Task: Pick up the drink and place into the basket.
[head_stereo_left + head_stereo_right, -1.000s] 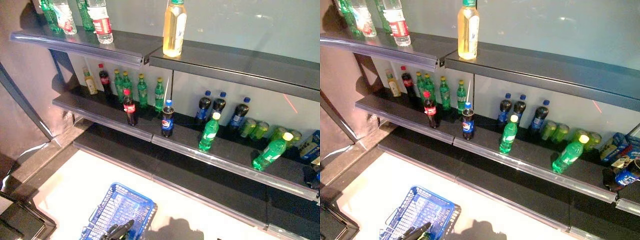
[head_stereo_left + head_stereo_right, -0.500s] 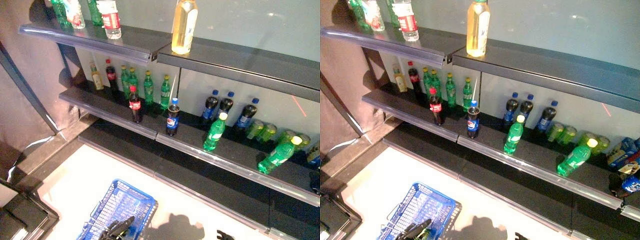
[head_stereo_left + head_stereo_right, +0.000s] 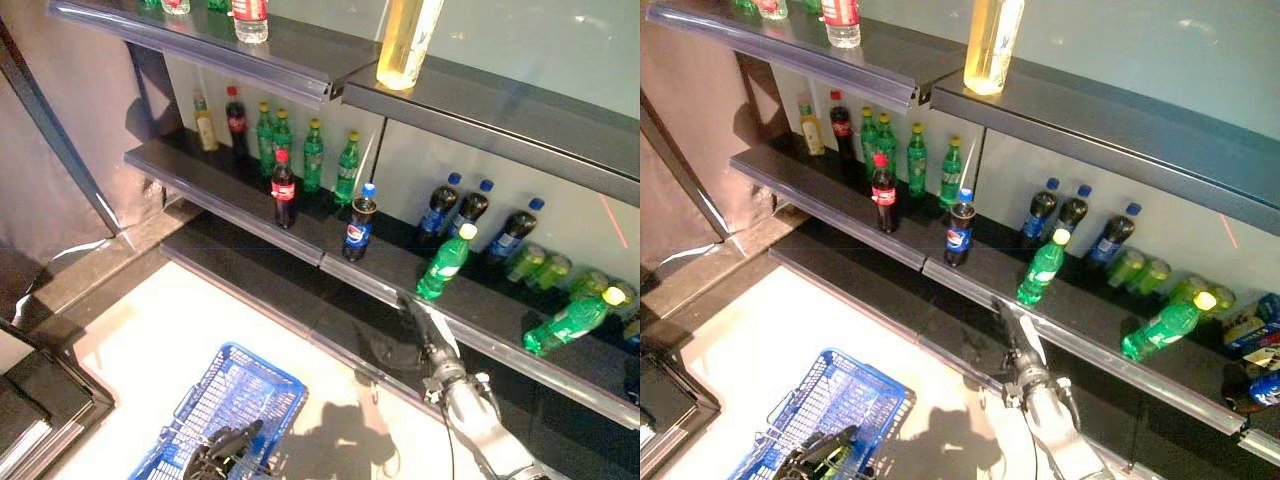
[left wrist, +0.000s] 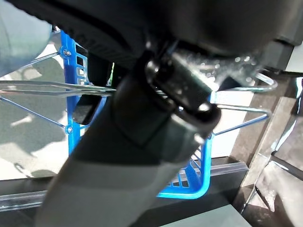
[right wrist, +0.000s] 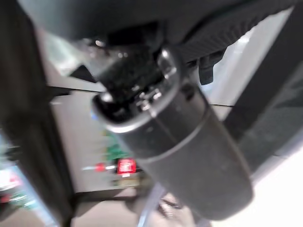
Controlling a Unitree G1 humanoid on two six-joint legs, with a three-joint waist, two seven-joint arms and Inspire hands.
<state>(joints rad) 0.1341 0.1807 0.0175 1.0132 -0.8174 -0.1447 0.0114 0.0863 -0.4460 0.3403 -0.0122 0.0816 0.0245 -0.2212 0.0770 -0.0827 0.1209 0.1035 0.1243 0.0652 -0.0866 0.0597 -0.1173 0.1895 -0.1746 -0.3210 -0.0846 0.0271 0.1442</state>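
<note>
Drinks stand on dark shelves. A green bottle with a yellow cap stands upright at the middle shelf's front, also in the right eye view. My right hand reaches up from the lower right, fingers straight and empty, just below and left of that bottle, apart from it. A dark cola bottle with a blue cap stands to its left. My left hand is shut on the wire handles of the blue basket, which hangs low at the left above the pale floor.
A red-capped cola bottle stands further left, with green bottles behind. A green bottle stands upright at the right, near green cans. A yellow bottle stands on the upper shelf. The lower shelf edge juts out below.
The camera has shifted, so the shelves sit differently in the picture. My right arm has risen into view from the lower right towards the middle shelf. The blue basket still hangs low.
</note>
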